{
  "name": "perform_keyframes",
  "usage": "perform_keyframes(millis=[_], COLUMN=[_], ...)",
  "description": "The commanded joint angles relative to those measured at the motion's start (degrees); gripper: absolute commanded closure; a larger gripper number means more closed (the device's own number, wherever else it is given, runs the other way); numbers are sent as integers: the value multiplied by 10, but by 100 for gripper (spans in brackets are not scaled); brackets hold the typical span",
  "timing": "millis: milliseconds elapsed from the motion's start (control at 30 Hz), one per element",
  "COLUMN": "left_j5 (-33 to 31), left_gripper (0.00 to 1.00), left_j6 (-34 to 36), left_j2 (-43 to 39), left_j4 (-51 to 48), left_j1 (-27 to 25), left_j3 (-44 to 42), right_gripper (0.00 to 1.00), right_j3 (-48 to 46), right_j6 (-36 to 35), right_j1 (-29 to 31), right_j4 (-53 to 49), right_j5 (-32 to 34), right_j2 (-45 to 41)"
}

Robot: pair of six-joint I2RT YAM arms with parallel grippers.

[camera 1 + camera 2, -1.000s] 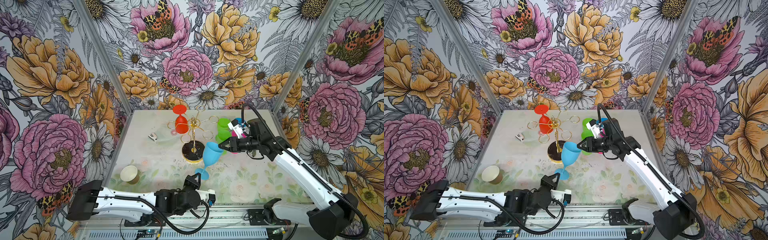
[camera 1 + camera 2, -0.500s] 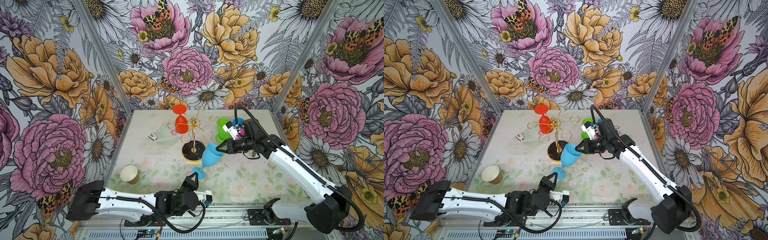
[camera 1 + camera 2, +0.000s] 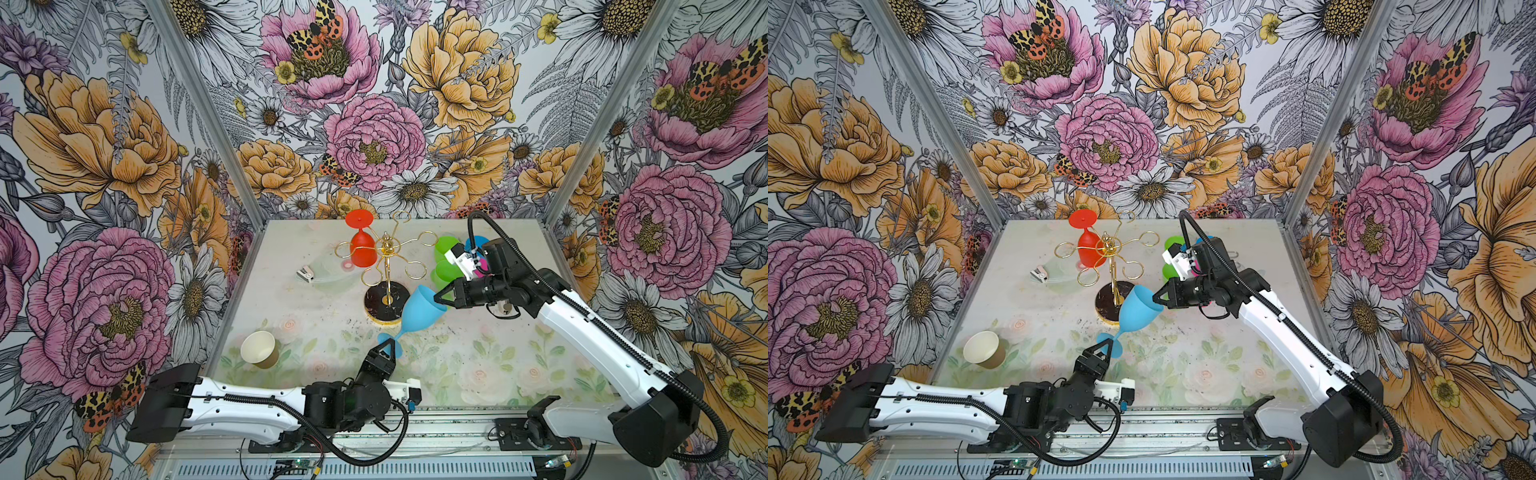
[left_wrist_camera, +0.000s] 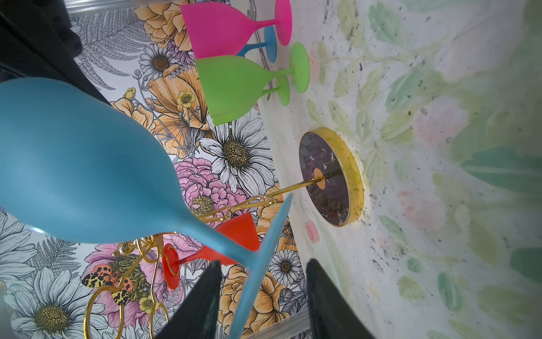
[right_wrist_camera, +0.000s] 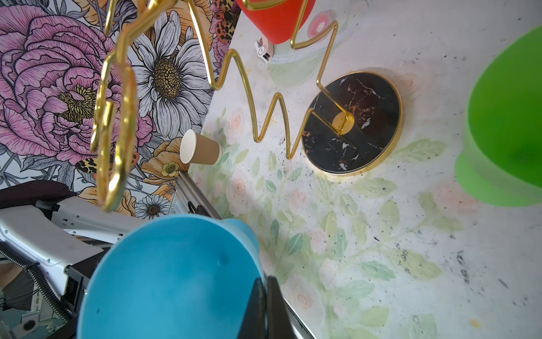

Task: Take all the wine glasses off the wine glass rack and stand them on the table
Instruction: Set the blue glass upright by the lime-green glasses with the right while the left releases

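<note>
Floral table (image 3: pixel 498 365): right hand (image 3: pixel 441 298) pinches tilted blue wine glass (image 3: pixel 417 311); left hand (image 3: pixel 385 348) wide.

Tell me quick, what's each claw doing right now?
Left claw: open, around the foot of the blue wine glass.
Right claw: closed on that glass's rim.

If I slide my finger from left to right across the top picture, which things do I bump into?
paper cup → small white object → red wine glass → blue wine glass → green wine glasses. The wine glass rack overlaps some, so I skip it.
</note>
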Motion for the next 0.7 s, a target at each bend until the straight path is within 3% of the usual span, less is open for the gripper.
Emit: perform_keyframes(millis=[0,300,467,667], left_j5=[8,40,60,118], left_gripper=[38,19,17,16], left_j6=[-63,-244,-404,-554], left_j2=[-14,-63,-94,-147], left_j4=[-24,-115,-196,-254], left_j1=[4,-1,8,60], left_j3=[11,70,138,196], right_gripper=[100,100,100,100], right_j3=[22,23,18,12], right_j6=[-9,-30,-47,-71], right_j1=[1,-2,5,37], right_j4=[1,-9,-32,-58], right_j5=[26,125,196,300], right_j2=[-17,-49,-61,-61])
